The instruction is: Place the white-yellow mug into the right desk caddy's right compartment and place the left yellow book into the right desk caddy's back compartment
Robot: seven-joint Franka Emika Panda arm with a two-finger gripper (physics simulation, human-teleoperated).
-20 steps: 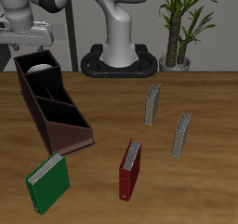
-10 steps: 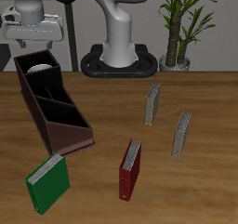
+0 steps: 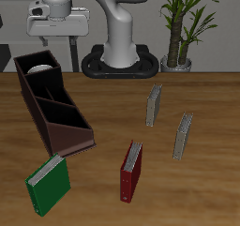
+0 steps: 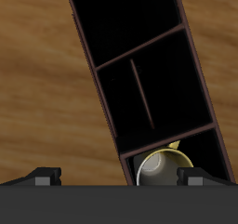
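White-yellow mug (image 4: 164, 169) beneath gripper (image 3: 58, 40).

A: From where does the exterior view look?
B: From the front and above, facing the robot's base across the wooden table (image 3: 206, 108).
A: And the wrist view?
B: Close, straight down between the fingertips (image 4: 46, 175).
A: What do they share?
B: The long dark brown open-topped caddy (image 3: 58, 127) (image 4: 93, 42).

Quick count on the surface (image 3: 206, 188): two grey-yellow books, one (image 3: 154, 105) farther back, one (image 3: 184, 136) nearer the front; one red book (image 3: 131, 170); one green book (image 3: 49, 184); one brown caddy (image 3: 64, 127); one mug (image 3: 39, 69).
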